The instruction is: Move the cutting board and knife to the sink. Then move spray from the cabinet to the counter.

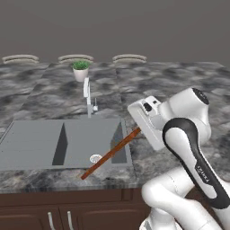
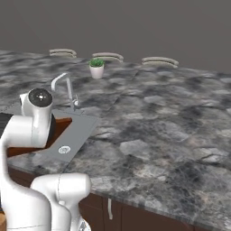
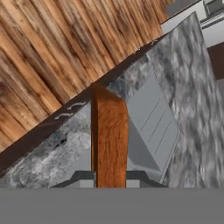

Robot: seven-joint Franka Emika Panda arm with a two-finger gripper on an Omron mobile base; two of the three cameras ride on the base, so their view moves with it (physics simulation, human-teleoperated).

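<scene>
My gripper (image 3: 109, 175) is shut on the cutting board (image 3: 109, 135), a reddish-brown wooden slab seen edge-on between the two dark fingertips (image 3: 83, 177). From the left base the cutting board (image 1: 110, 152) is a long thin slanted line. It runs from the hand down across the right basin of the sink (image 1: 36, 143), and its low end is over the front rim. The right base view has the board (image 2: 61, 124) partly hidden behind my arm, over the sink (image 2: 83, 124). The knife and the spray are out of view.
A chrome faucet (image 1: 87, 96) stands behind the sink, with a small potted plant (image 1: 81, 72) further back. The grey marbled counter (image 1: 170, 85) stretches to the right. Dark drawers with silver handles (image 1: 49, 220) run below. Wooden floor (image 3: 43, 52) lies under the counter edge.
</scene>
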